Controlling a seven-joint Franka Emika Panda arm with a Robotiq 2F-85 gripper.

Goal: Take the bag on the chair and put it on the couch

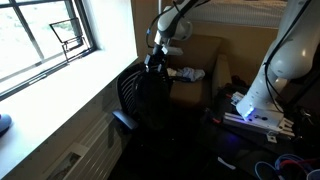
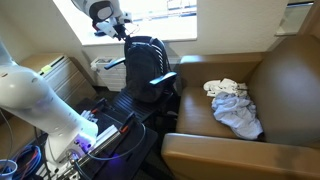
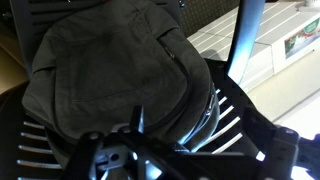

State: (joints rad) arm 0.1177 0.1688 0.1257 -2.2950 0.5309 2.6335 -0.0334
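White glossy arm [image 2: 25, 90] with rounded links, dark joint bands, black tool [image 2: 124, 34] at the wrist

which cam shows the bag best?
Wrist view: the bag fills the frame, seams clear. In an exterior view the bag is whole but small, upright on the chair. In an exterior view the bag blends into the dark chair.

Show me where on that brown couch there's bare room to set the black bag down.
Bare seat on the couch lies between the white cloth bundle and the side nearest the chair. The bundle crowds the seat's middle. The bag fills the chair.
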